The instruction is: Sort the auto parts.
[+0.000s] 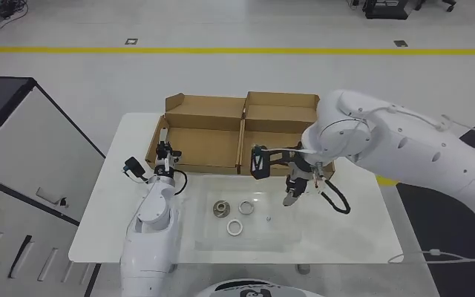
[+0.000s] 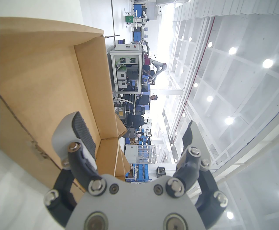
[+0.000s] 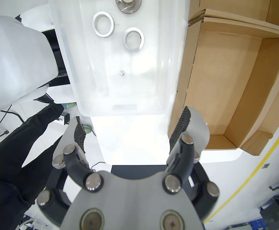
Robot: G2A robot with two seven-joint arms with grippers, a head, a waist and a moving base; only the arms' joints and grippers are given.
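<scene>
A clear plastic tray (image 1: pixel 286 232) at the table's front middle holds a flanged metal part (image 1: pixel 220 209), two metal rings (image 1: pixel 230 227) (image 1: pixel 240 207) and a small bolt (image 1: pixel 268 219). My right gripper (image 1: pixel 291 196) hangs open and empty over the tray's right end. In the right wrist view the gripper (image 3: pixel 130 125) is just off the tray's end wall (image 3: pixel 122 107), with the bolt (image 3: pixel 122 73), rings (image 3: pixel 95 22) (image 3: pixel 124 40) and flanged part (image 3: pixel 128 4) beyond. My left gripper (image 1: pixel 165 152) (image 2: pixel 135 130) is open and empty at the left cardboard box (image 2: pixel 43 76).
Two open cardboard boxes stand side by side at the back of the table, the left one (image 1: pixel 200 145) and the right one (image 1: pixel 276 137) (image 3: pixel 228 87). A grey cabinet (image 1: pixel 30 148) stands left of the table. Bare tabletop lies to the tray's left and right.
</scene>
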